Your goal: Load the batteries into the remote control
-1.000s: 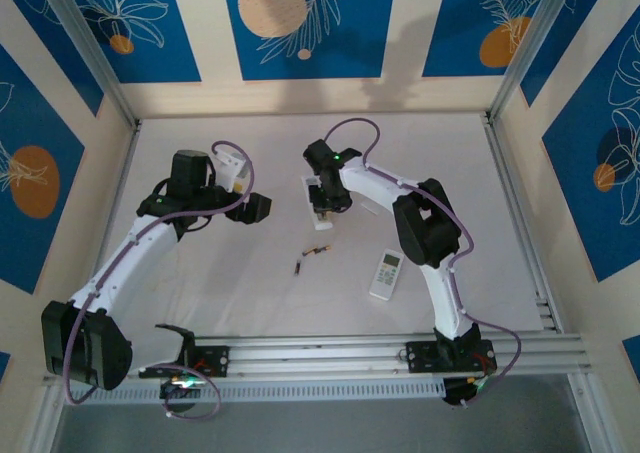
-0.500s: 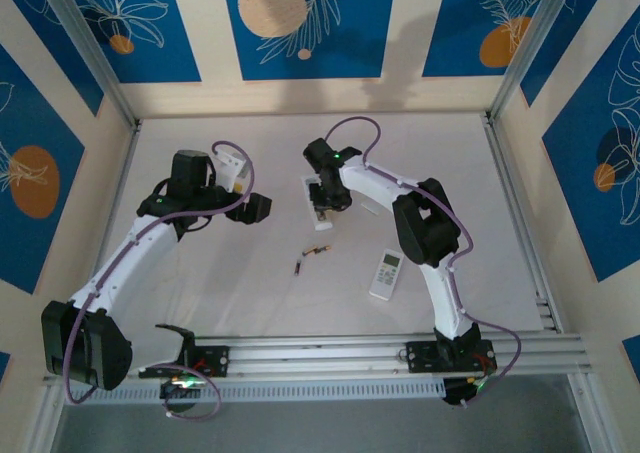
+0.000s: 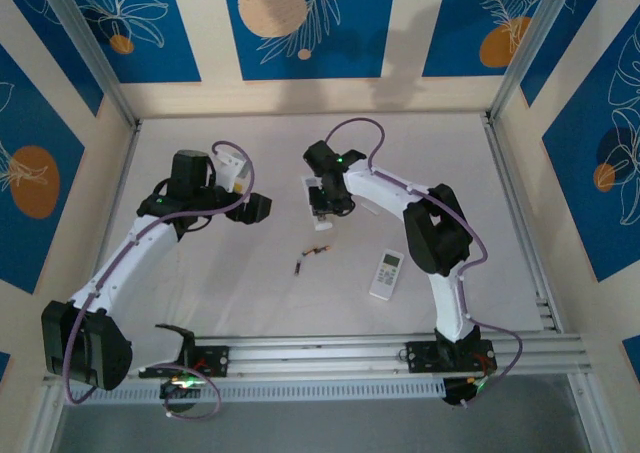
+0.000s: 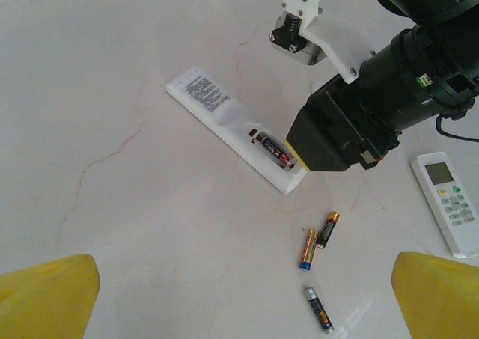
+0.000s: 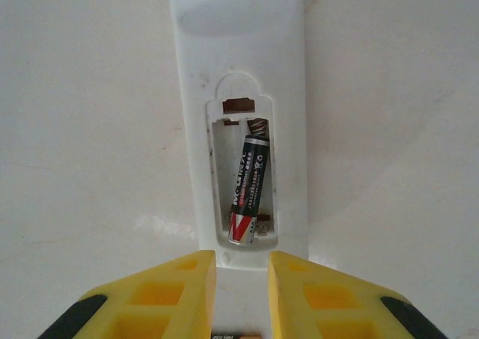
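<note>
Hovering at the open bay [image 5: 222, 167] of the remote control [image 5: 239, 69], the right gripper [image 5: 242, 268] is holding its jaws narrowly parted and empty, the battery [image 5: 249, 189] lying lengthwise just ahead, slightly skewed.

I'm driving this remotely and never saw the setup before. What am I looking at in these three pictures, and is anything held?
Two robot arms are bolted at the near edge of the table, each ending in a yellow two-finger pincer. The overhead picture looks down on both; the other two come from a camera on each wrist. The left pincer is wide open and empty. The right pincer hovers over a white remote lying face down with its battery bay uncovered; its fingers are slightly apart and grip nothing. One battery lies in the bay. Three more batteries lie loose on the table, near a second remote lying buttons up.
</note>
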Robot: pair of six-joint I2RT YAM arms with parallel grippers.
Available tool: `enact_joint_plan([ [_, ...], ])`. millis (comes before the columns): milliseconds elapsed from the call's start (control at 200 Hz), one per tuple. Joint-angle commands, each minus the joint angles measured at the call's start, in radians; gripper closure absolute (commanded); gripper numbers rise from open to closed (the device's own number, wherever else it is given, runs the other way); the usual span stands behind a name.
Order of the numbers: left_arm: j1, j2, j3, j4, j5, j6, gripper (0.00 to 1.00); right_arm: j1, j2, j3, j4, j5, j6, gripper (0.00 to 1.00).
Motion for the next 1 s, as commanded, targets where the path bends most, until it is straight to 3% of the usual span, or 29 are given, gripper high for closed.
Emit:
enact_joint_plan([
  [0,-0.01,-0.005,0.017,0.001,-0.002,0.017,0.0,0.01,-0.003,-0.014,0.005,-0.028,0.025,0.74],
  [995,-0.013,-0.007,0.017,-0.001,0.004,0.025,0.0,0.012,0.107,0.031,-0.024,0.074,-0.023,0.79],
])
